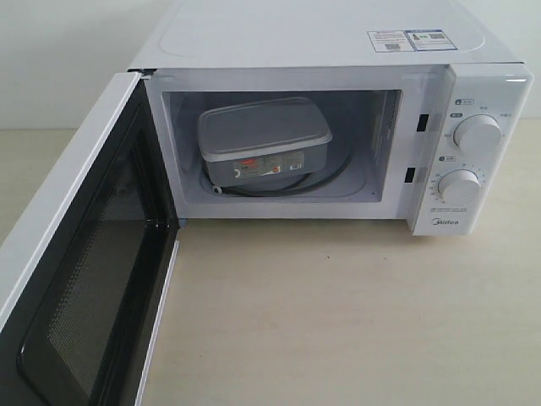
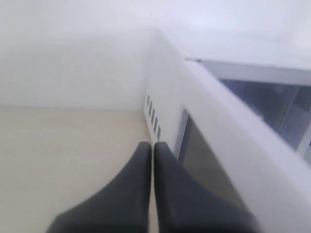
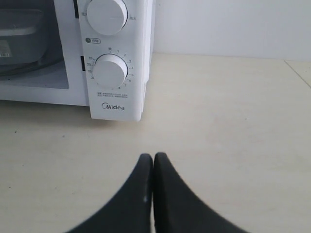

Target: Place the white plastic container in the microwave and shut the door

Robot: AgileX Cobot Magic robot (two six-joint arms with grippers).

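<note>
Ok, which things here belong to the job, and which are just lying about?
Job: white plastic container inside the microwave; open door; left gripper, shut, by the door.
Just there: upper knob; lower knob; stickers on top; table; right gripper, shut.

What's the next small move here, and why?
Probably push the door from outside with the left tool, swinging it shut: the white plastic container already sits inside the microwave, the door stands wide open, and that shut tool is beside it.
</note>
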